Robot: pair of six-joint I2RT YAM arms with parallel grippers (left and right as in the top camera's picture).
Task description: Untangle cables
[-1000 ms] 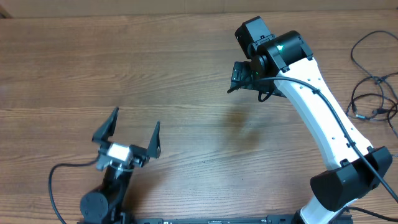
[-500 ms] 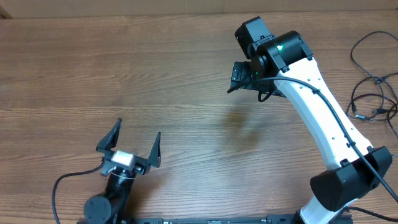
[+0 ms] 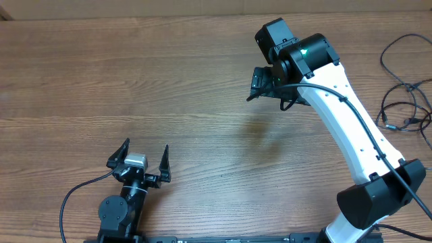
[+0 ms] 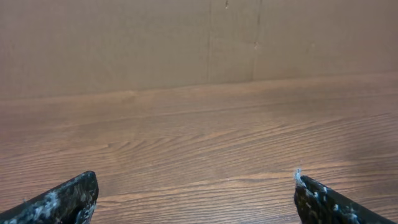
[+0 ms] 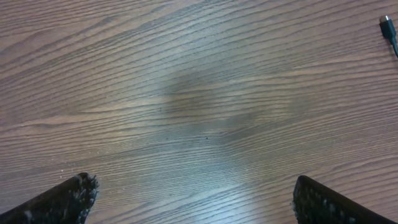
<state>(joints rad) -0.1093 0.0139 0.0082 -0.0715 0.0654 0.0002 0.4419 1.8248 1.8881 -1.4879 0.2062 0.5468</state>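
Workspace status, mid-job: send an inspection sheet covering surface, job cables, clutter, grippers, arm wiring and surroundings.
Surface: wooden table, no spills seen.
Job's things: thin black cables looped together at the far right edge, partly out of frame; one plug end shows in the right wrist view.
Clutter: nothing seen.
Grippers: left gripper open, empty, near the front; right gripper open, empty, apart from the cables.
Cables: thick arm wire runs along the right arm; a second wire loops by the left base.
Surroundings: brown panel wall behind the table.
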